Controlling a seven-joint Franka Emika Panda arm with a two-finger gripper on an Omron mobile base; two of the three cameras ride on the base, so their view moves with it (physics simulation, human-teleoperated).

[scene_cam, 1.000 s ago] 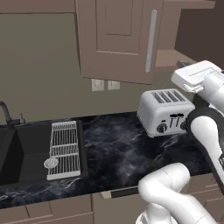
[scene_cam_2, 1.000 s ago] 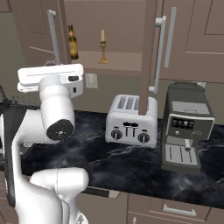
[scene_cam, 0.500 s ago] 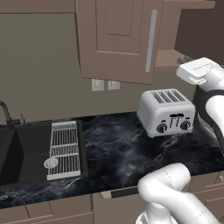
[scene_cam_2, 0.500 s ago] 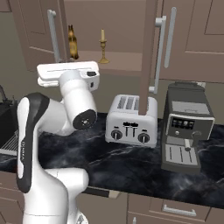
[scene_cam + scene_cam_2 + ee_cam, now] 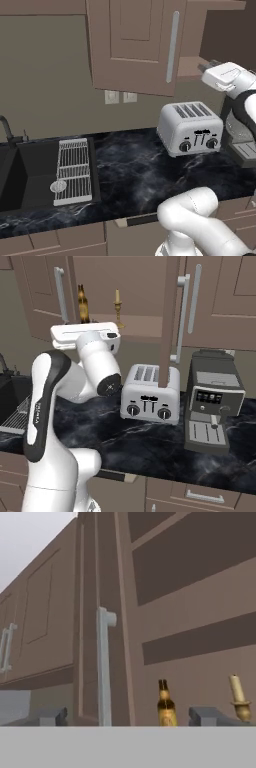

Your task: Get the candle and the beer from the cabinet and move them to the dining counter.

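Observation:
The cabinet point(image 5: 142, 286) stands open. On its shelf the brown beer point(image 5: 82, 304) bottle stands left of the golden candle point(image 5: 118, 303). In the hand view the beer point(image 5: 166, 705) and the candle point(image 5: 238, 697) stand upright ahead, to the right of an open door's edge and silver handle point(image 5: 102, 667). My gripper point(image 5: 130, 717) is open with nothing between its fingertips point(image 5: 50, 716), and the beer stands ahead between them. My hand point(image 5: 85, 332) hovers just below and in front of the shelf. The dining counter is out of view.
A silver toaster point(image 5: 147, 393) and a dark coffee machine point(image 5: 212, 401) stand on the black marble worktop point(image 5: 150, 446) under the cabinet. An open door with a bar handle point(image 5: 182, 316) juts out over the toaster. A sink point(image 5: 15, 175) and drying rack point(image 5: 74, 170) lie to the left.
The hand has swung rightward in the right base view and risen toward the open cabinet shelf. The gripper has gone from shut to open.

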